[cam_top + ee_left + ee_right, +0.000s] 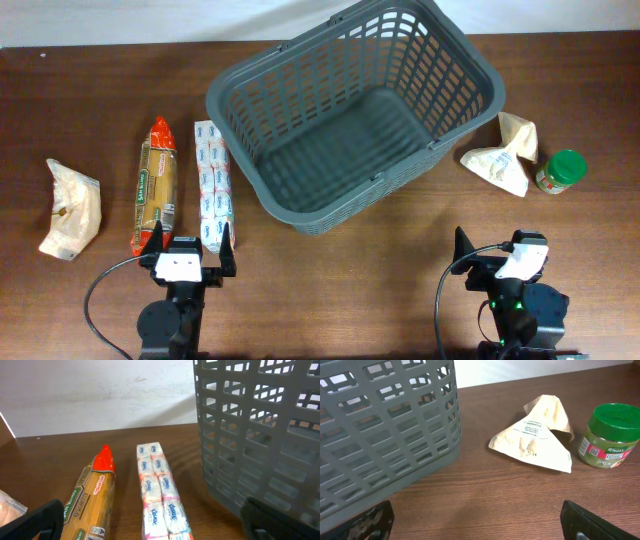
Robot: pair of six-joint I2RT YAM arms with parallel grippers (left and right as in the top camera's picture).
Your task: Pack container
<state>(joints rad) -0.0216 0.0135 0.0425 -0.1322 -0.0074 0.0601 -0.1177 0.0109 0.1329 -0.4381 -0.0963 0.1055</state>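
The dark grey slotted basket (pixel 350 110) stands empty at the back middle of the table; it also shows in the left wrist view (pixel 260 435) and the right wrist view (pixel 385 430). My left gripper (pixel 188 244) is open and empty at the front left, just short of a spaghetti pack (pixel 157 185) (pixel 92 500) and a strip of tissue packs (pixel 213 180) (pixel 160 495). My right gripper (pixel 497 256) is open and empty at the front right. A beige paper pouch (pixel 503 155) (pixel 537 435) and a green-lidded jar (pixel 559 171) (pixel 610 435) lie beyond it.
A crumpled beige wrapper lies at the far left. The brown wooden table (pixel 340 280) meets a white wall at the back. Cables run from both grippers toward the front edge.
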